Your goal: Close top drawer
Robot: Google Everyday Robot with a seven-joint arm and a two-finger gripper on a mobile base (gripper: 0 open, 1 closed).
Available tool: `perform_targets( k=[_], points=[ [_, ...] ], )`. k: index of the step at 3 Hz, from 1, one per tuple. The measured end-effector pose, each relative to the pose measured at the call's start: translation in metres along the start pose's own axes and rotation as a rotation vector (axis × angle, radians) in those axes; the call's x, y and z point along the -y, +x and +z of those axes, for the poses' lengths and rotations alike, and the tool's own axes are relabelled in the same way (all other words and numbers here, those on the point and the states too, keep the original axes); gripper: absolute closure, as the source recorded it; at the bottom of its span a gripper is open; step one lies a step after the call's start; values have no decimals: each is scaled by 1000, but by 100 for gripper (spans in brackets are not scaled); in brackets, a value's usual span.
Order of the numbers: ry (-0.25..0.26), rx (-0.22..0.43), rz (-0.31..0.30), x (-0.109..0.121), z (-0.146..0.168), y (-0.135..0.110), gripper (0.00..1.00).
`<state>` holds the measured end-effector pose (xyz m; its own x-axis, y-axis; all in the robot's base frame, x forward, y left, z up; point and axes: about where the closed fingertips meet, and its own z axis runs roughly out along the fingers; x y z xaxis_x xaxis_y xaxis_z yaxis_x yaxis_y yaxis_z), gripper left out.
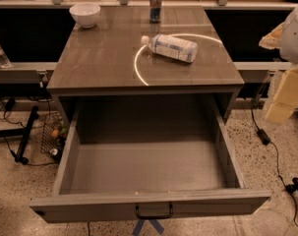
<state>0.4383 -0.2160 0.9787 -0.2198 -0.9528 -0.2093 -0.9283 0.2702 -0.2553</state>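
Observation:
The top drawer [148, 171] is pulled far out of the grey cabinet toward the camera. Its plain grey inside holds nothing. Its front panel [89, 208] runs along the bottom of the view, with a black bail handle [154, 212] at its centre. My gripper [284, 98] shows as a cream-coloured part at the right edge, below a white arm section [295, 31]. It hangs to the right of the cabinet, above the floor and apart from the drawer.
On the cabinet top [99, 58] stand a white bowl [85, 14] at the back left and a can [155, 4] at the back centre, and a plastic bottle [170, 47] lies on its side. Cables [271, 146] run over the speckled floor on the right. A black stand [25, 134] and a wire basket [55, 132] are on the left.

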Motion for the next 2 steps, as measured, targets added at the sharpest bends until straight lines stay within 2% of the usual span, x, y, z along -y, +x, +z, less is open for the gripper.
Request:
perform_targets(
  k=[2],
  points=[
    [-3, -1, -26, -6, 9, 4, 0]
  ],
)
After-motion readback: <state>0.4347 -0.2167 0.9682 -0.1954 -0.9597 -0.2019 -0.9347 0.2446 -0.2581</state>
